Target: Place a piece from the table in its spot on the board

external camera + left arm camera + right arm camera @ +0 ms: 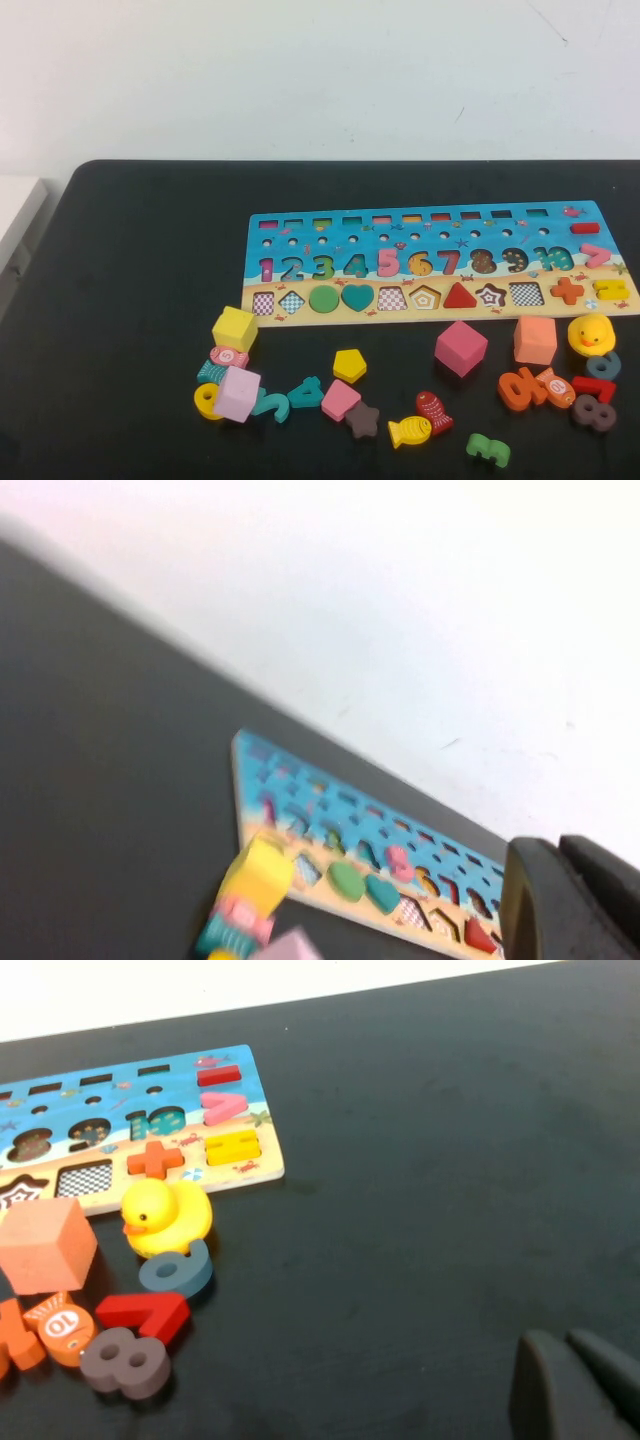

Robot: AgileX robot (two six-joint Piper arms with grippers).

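Observation:
The blue and tan shape board lies on the black table, with green circle, teal heart and red triangle seated and several shape slots empty. Loose pieces lie in front of it: a yellow pentagon, a brown star, a pink cube, a yellow cube, a green 3. Neither arm shows in the high view. My left gripper is shut and empty, raised at the table's left, looking over the board. My right gripper is shut and empty over bare table, right of the board.
A yellow duck, a salmon cube and several numbers cluster at the front right. A lilac cube, fish pieces and a teal 4 lie at the front left. The table's far left is bare black.

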